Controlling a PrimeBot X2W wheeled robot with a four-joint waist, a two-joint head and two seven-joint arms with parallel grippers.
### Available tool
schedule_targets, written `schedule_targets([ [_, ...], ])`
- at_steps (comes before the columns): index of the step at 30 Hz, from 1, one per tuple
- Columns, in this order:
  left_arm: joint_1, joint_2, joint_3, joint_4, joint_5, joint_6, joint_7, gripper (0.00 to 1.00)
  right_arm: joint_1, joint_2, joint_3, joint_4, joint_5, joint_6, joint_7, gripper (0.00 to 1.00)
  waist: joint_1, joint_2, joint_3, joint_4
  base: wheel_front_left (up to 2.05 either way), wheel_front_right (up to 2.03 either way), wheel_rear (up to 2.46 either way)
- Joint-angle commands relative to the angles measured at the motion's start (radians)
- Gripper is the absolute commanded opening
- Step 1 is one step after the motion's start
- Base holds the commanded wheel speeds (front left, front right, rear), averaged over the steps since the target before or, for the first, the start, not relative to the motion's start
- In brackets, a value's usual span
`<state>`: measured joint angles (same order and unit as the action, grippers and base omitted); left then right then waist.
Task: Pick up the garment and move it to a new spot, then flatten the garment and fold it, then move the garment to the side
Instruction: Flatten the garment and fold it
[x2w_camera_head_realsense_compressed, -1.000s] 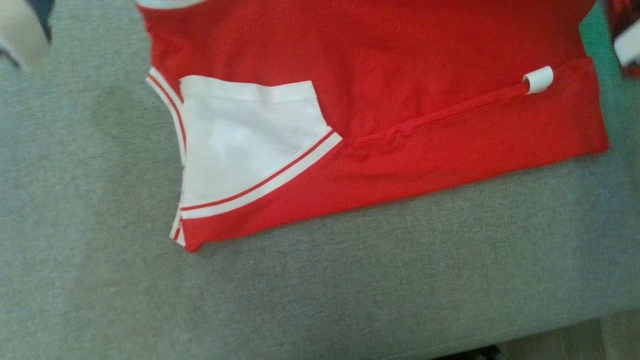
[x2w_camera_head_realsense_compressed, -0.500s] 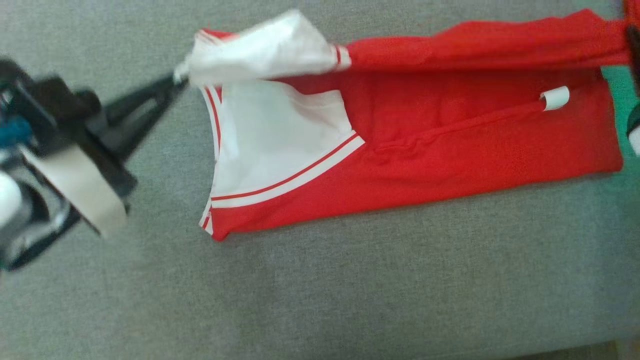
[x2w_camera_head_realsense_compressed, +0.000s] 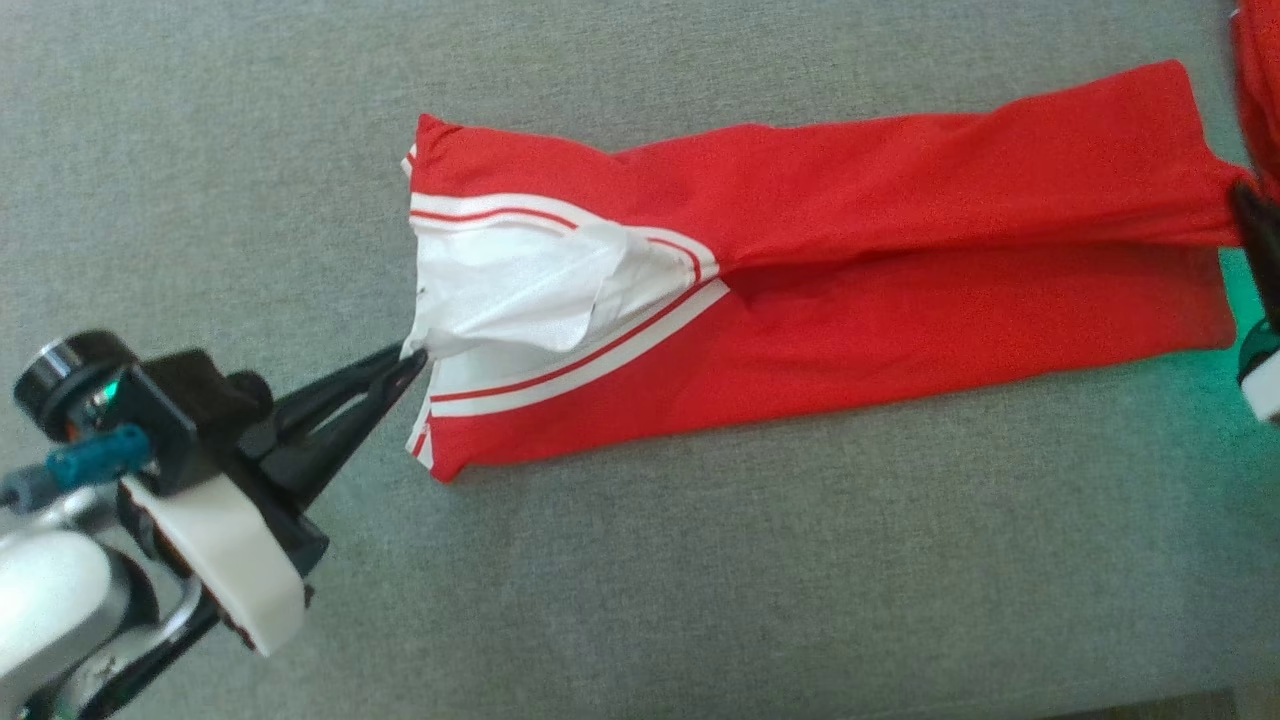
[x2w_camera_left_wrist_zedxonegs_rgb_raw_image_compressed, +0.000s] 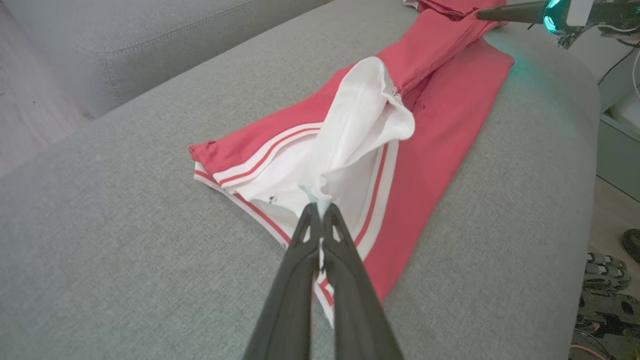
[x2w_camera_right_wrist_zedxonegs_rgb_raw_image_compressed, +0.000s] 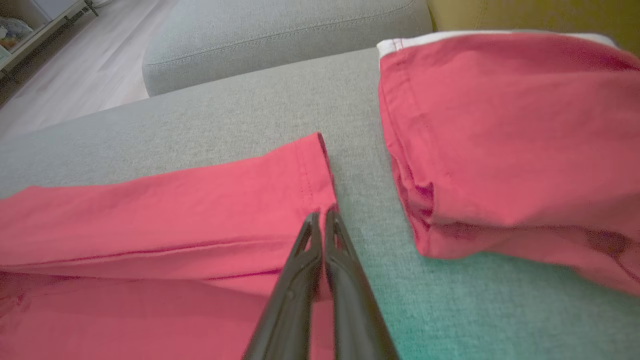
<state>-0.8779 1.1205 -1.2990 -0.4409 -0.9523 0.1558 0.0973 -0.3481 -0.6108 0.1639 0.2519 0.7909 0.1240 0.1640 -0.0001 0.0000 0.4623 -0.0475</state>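
Grey sofa cushion (x2w_camera_head_realsense_compressed: 700, 600) carries the red garment (x2w_camera_head_realsense_compressed: 850, 260), stretched between 2 end effectors: at its left end the left end effector (x2w_camera_head_realsense_compressed: 414, 358) pinches the white lining (x2w_camera_head_realsense_compressed: 520, 300); at its right hem the right end effector (x2w_camera_right_wrist_zedxonegs_rgb_raw_image_compressed: 320, 217) is pressed together on the red corner.

A living room: grey fabric sofa (x2w_camera_right_wrist_zedxonegs_rgb_raw_image_compressed: 280, 35) and pale wood floor (x2w_camera_right_wrist_zedxonegs_rgb_raw_image_compressed: 75, 65)

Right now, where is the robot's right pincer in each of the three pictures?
Head view: right gripper at right edge, shut on the garment.
Left wrist view: right gripper at top right, past the garment.
Right wrist view: right gripper at bottom middle.
Shared landmark: the garment's red hem.
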Motion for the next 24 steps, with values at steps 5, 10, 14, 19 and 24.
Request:
schedule_targets([
  [5, 0.045, 0.015, 0.037, -0.013, 0.01, 0.045, -0.025, 0.0, 0.06, 0.008, -0.031, -0.042, -0.03, 0.007, 0.016, 0.0, 0.0001, 0.0, 0.0, 0.0, 0.0, 0.0, 0.0],
  [10, 0.1, -0.064, 0.04, 0.048, 0.021, 0.124, -0.097, 1.0, 0.061, 0.064, -0.067, -0.034, -0.088, 0.007, -0.034, 1.0, 0.0001, 0.0, -0.009, -0.01, 0.0, 0.0, 0.0],
  [14, 0.155, -0.149, 0.069, 0.124, 0.051, 0.261, -0.22, 1.0, 0.074, 0.109, -0.085, -0.043, -0.125, 0.007, -0.127, 1.0, 0.0001, 0.0, -0.029, -0.019, 0.0, 0.0, 0.0],
  [19, 0.266, -0.292, 0.162, 0.209, 0.035, 0.406, -0.349, 1.0, 0.118, 0.163, -0.105, -0.059, -0.148, 0.007, -0.253, 1.0, 0.0001, 0.0, -0.059, -0.014, 0.0, 0.0, 0.0],
  [24, 0.444, -0.515, 0.417, 0.236, 0.183, 0.467, -0.359, 1.0, 0.149, 0.208, -0.107, -0.038, -0.161, 0.007, -0.333, 1.0, 0.0001, 0.0, -0.089, 0.011, 0.0, 0.0, 0.0],
])
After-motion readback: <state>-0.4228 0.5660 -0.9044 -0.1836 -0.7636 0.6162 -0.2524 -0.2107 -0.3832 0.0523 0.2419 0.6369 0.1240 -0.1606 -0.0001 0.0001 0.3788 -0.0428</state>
